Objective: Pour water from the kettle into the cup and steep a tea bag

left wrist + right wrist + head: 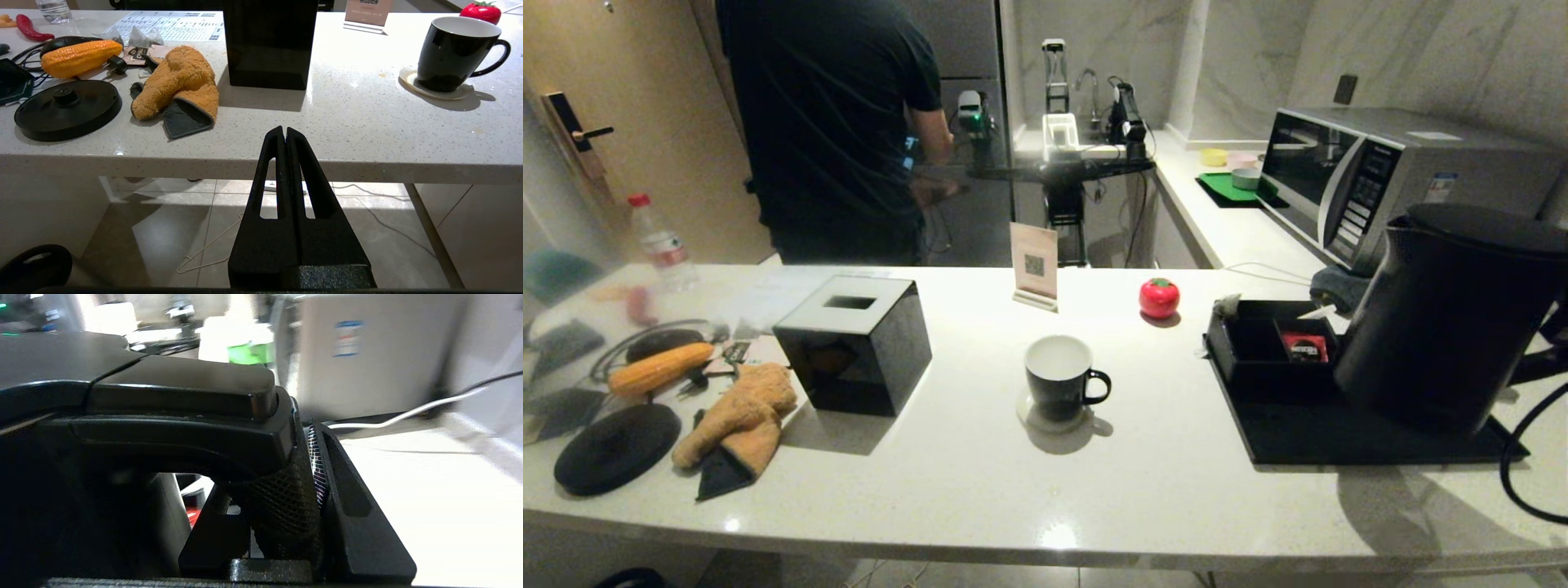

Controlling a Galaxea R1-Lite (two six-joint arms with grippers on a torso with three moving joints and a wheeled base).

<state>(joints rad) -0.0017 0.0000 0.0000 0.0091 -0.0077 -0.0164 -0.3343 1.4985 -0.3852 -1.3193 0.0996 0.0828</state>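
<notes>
The matte black kettle [1445,318] stands over the black tray [1339,437] at the counter's right. In the right wrist view my right gripper [273,461] is shut on the kettle's loop handle [184,433]; this gripper is out of the head view, past its right edge. The black cup [1058,380] [453,53] sits on a white coaster mid-counter, its white inside showing no water. A small pale soft bag [1226,306], apparently the tea bag, rests on the compartment box's far-left corner. My left gripper [284,130] is shut and empty, low before the counter's front edge.
A black tissue box [854,343], orange mitt [739,416], kettle base [617,447] and corn [660,367] fill the left. A red tomato [1159,297], sign card [1034,265], red sachet [1304,347] and microwave [1380,180] lie behind. A cable [1527,457] loops at right.
</notes>
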